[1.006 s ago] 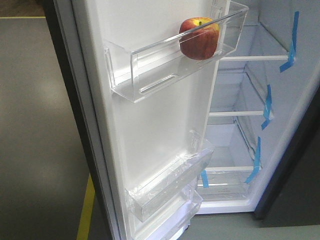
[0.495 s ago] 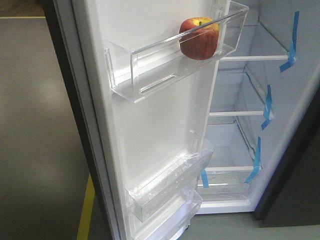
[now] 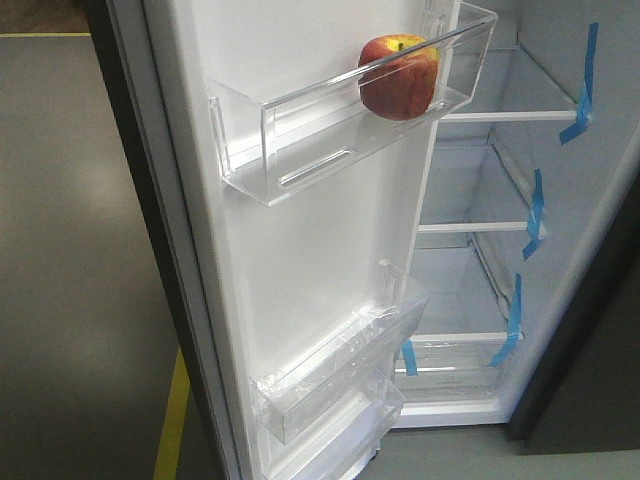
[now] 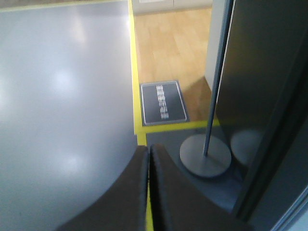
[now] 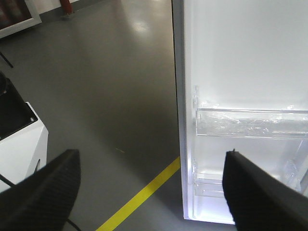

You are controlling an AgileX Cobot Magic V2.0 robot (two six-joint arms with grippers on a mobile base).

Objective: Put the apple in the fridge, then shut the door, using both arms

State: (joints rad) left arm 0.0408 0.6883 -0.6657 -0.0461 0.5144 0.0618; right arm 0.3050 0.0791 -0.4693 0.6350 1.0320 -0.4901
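The red apple (image 3: 398,78) with a yellow patch sits in the top clear bin (image 3: 300,140) on the white inner face of the open door (image 3: 310,260). Beyond it is the fridge (image 3: 470,280), white inside, with glass shelves and blue tape strips. No arm shows in the front view. My left gripper (image 4: 148,148) is shut with nothing between its fingers, above grey floor beside a dark panel (image 4: 260,72). My right gripper (image 5: 151,156) is wide open and empty, facing the door's edge (image 5: 178,96) and its lower bins (image 5: 250,122).
A yellow floor line (image 5: 139,197) runs under the door's corner. A white and black box (image 5: 21,130) stands at the left of the right wrist view. A pole on a round grey base (image 4: 204,156) stands by the dark panel, with a dark mat (image 4: 162,102) on wood flooring.
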